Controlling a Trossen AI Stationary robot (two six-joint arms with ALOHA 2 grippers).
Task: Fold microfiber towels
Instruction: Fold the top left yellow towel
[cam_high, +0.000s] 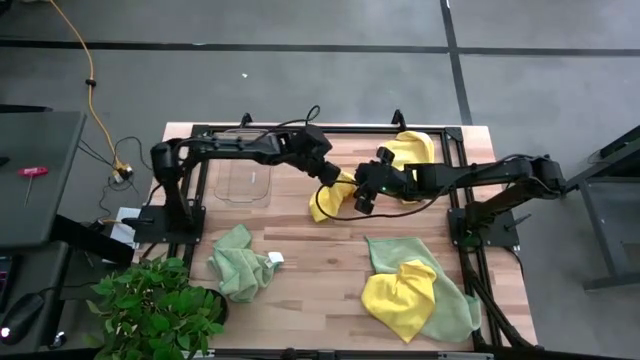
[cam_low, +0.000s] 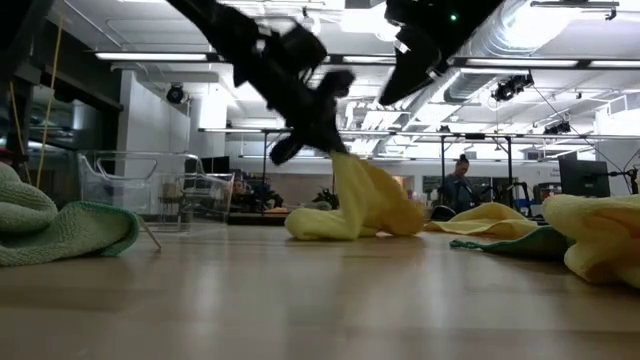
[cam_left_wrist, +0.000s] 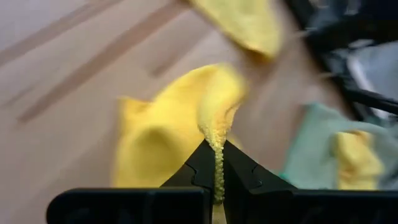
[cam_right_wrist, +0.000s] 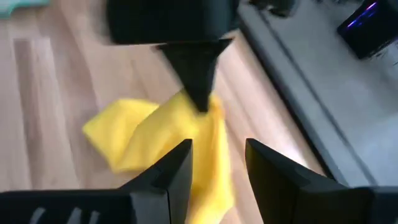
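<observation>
A large workshop with ceiling lights and ducts stretches behind the pale wooden desk (cam_high: 330, 255), which is framed by a dark rail along its back and side edges. Near the middle of the desk the left gripper (cam_high: 327, 172) hangs above the surface with its jaws shut on a corner of a yellow towel (cam_high: 328, 198); the cloth rises to a peak at the jaws while its lower part lies bunched on the wood. The right gripper (cam_high: 364, 195) hovers just beside it, clear of the surface, with its jaws parted and holding nothing, the yellow towel below and in front of them. A second yellow towel (cam_high: 414, 148) lies crumpled at the back edge by the rail. Toward the front right, a third yellow towel (cam_high: 400, 297) sits on top of a spread green towel (cam_high: 448, 308), whose edge reaches close to the desk's front right corner. Another green towel (cam_high: 238, 263), crumpled, lies front left, close to a leafy plant (cam_high: 155, 305) at that corner. A clear plastic bin (cam_high: 247, 181) stands back left, under the left arm. Bare wood is open across the front centre, between the two green towels. A person (cam_low: 460, 180) stands far off in the room.
</observation>
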